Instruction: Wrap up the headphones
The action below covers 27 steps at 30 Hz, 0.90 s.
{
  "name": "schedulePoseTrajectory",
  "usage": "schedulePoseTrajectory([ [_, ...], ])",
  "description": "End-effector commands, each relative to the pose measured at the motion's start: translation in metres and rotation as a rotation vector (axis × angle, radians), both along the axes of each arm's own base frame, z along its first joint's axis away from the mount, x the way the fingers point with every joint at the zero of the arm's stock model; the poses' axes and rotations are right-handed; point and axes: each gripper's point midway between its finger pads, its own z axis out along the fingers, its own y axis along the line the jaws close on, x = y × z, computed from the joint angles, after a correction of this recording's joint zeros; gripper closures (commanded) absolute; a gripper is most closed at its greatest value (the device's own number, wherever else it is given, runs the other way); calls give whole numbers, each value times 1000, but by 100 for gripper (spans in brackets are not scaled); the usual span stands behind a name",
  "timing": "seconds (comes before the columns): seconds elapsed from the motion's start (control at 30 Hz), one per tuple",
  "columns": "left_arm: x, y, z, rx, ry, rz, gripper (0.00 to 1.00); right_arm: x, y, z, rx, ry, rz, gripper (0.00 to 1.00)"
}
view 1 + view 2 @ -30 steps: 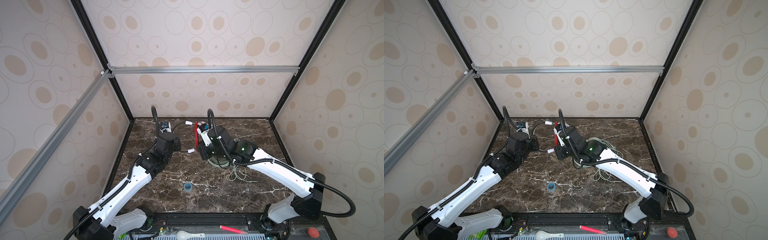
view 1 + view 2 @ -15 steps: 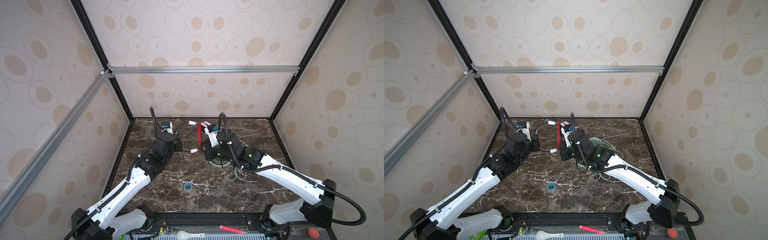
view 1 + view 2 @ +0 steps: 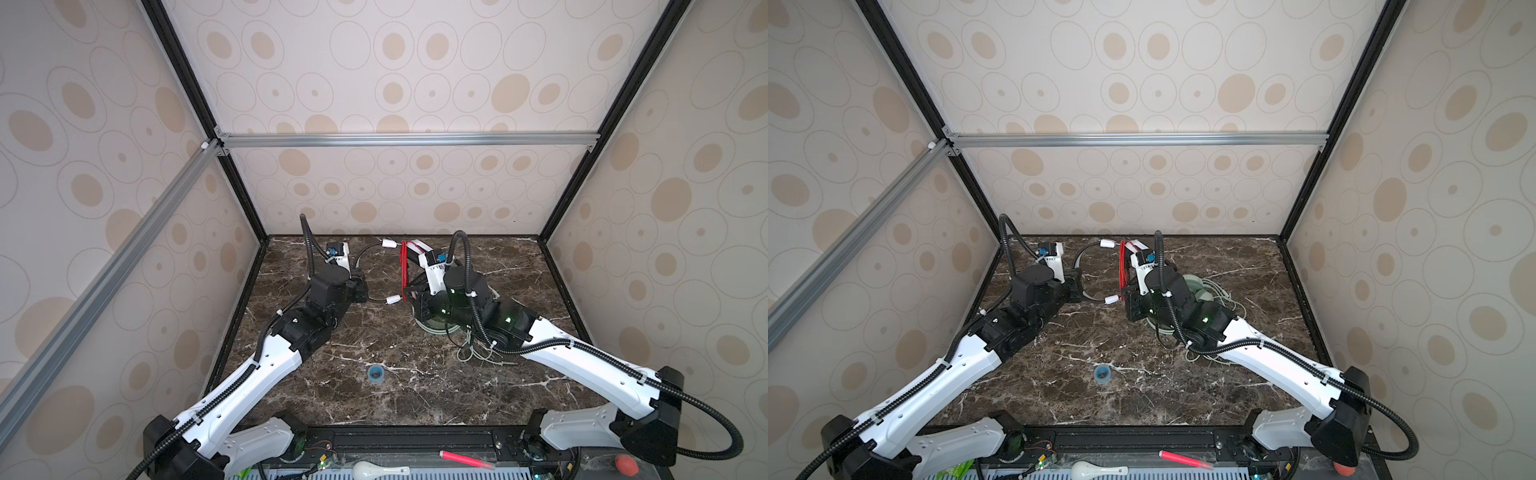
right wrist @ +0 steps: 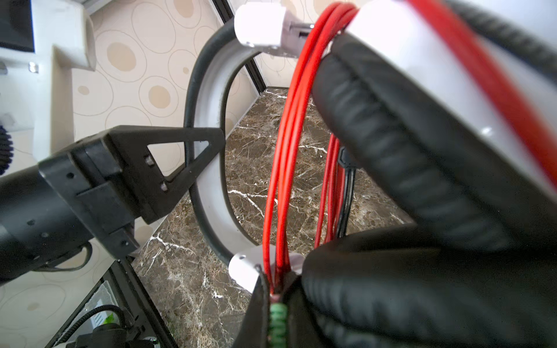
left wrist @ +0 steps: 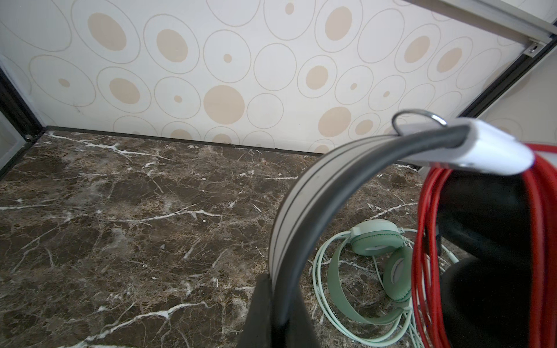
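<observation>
Clamped tight in left gripper [image 4: 211, 144]: headband [image 5: 301, 192] of white-and-black headphones [image 4: 391, 135], held off marble table [image 3: 374, 332]. Pinched between near-closed fingers of right gripper [image 4: 276, 296]: red cord [image 4: 286, 120] strands. Flat on table under right arm: mint-green headphones [image 5: 376, 241].

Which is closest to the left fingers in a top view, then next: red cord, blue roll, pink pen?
1. Red cord, just right of the left fingers.
2. Blue roll, farther toward the front.
3. Pink pen, at the very front, right of centre.
</observation>
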Motion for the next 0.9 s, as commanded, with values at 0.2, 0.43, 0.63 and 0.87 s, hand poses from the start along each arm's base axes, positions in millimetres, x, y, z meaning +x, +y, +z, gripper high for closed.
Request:
schedulePoseTrajectory([
  [0.2,-19,-31,-16,71,28,-211,100,30,-41,67,259,-209,-227,100],
  [0.43,-23,-40,-21,66,33,-269,100,27,-48,73,322,-244,-242,100],
  [0.63,-28,-48,-23,43,42,-314,100,26,-50,74,322,-258,-236,100],
  [0.87,-32,-48,-25,16,48,-314,100,23,-55,75,300,-269,-237,100],
])
